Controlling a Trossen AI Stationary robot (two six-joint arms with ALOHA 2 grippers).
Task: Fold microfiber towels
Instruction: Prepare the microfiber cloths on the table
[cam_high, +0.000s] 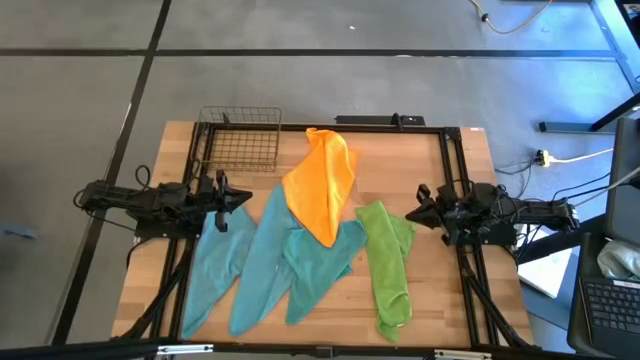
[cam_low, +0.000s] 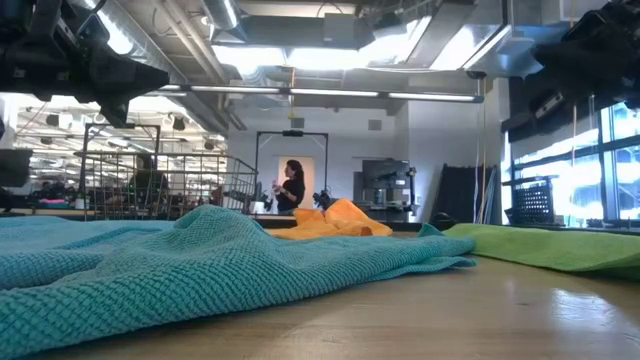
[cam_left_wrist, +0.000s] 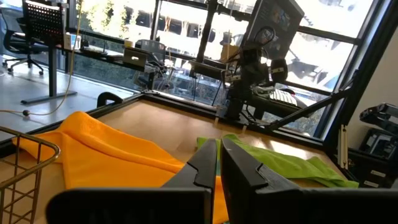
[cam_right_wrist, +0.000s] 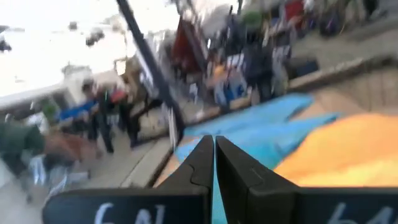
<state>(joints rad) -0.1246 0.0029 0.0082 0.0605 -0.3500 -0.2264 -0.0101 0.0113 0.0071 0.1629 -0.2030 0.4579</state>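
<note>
My left gripper (cam_high: 247, 197) hangs above the table's left edge, fingers pressed together, nothing between them; the tips point inward toward the cloths. My right gripper (cam_high: 411, 213) mirrors it at the right edge, fingers likewise together and empty, just beside the lime green towel (cam_high: 388, 262).

Towels lie loose and unfolded across the wooden table (cam_high: 450, 290). The orange towel (cam_high: 322, 184) sits toward the far middle, its near corner draped over the teal towels (cam_high: 262, 256). The teal ones fan out in long overlapping strips toward the near edge, on the left and centre. The lime green towel runs as a crumpled strip on the right, its upper end touching the teal heap.

Wire basket (cam_high: 239, 138) stands at the far left corner, just beside the orange towel.

Low view: a person (cam_low: 291, 187) stands far off in the room behind.
</note>
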